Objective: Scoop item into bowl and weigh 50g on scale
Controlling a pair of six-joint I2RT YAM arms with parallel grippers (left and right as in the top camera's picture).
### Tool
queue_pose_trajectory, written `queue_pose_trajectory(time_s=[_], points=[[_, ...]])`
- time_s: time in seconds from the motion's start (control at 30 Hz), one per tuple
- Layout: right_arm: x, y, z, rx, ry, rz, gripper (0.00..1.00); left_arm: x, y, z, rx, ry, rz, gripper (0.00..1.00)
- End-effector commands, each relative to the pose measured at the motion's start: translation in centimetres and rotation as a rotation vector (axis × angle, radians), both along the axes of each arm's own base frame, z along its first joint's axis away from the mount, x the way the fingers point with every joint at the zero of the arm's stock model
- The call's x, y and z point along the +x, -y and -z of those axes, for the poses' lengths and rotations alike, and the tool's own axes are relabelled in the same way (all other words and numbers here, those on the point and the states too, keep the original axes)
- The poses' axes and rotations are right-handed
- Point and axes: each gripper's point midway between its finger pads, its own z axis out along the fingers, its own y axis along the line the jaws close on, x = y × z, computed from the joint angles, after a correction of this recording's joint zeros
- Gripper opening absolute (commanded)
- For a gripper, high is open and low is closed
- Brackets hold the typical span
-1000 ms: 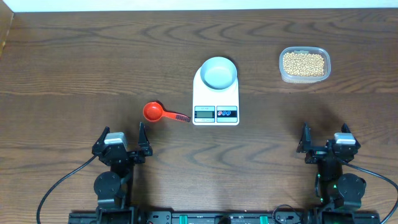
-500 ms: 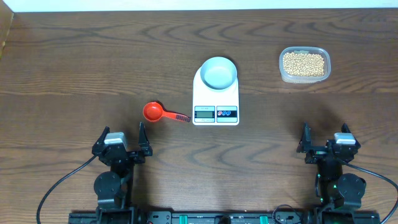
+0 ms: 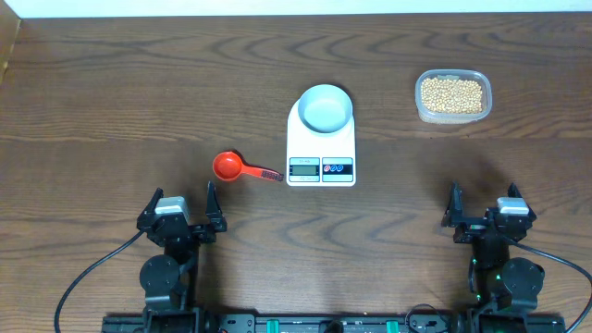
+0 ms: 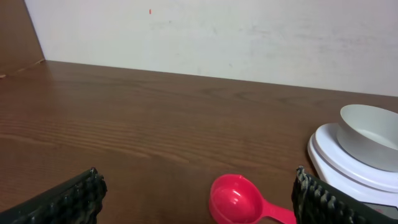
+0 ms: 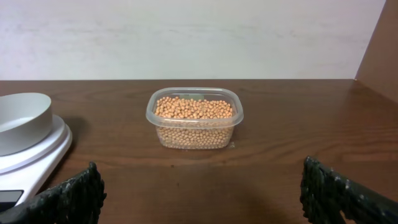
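Overhead layout: scale sits mid-table with the bowl on its far end. The display faces the robot, its reading too small to make out.
Beans: tan-yellow beans fill the clear tub at far right, well apart from the scale. None visible in the bowl.
Scoop: red scoop lies flat on the table, just left of the scale. Contact cannot be told.
Scoop axis: runs across the table, cup to the left and handle to the right. The handle tip is near the scale's front-left corner and angles slightly toward the robot.
Left gripper: parked at the near edge, fingers spread wide, holding nothing. Left wrist view shows the scoop's cup low between the two pads.
Right gripper: parked at the near edge on the right, spread wide, empty. Right wrist view has the tub straight ahead.
Nearer arm: left, by a clear margin. The scoop lies ahead and a little to its right, while the right arm lines up with the tub.
Step in hand: judged as nothing started. Picking up the scoop comes first.
Next move calls for: probably a forward reach by the left arm, jaws turned to close across the thin handle, and low, since it lies flat on the wood.
Risk: the handle tip is close to the scale, so a nudge could shift scale or bowl.
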Motion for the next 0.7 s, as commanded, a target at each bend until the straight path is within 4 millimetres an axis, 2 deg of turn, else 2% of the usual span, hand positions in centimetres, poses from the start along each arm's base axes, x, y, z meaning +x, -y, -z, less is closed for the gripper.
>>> queue_pose_trajectory(time_s=[0.0,0.67], points=[[0.00,-0.14,0.15,0.006,-0.004,-0.005,0.99,-0.15,0.25,1.43,-0.012,-0.053,0.011,0.98],[0.00,-0.14,0.15,0.006,-0.004,-0.005,0.99,-0.15,0.25,1.43,-0.012,-0.053,0.011,0.98]])
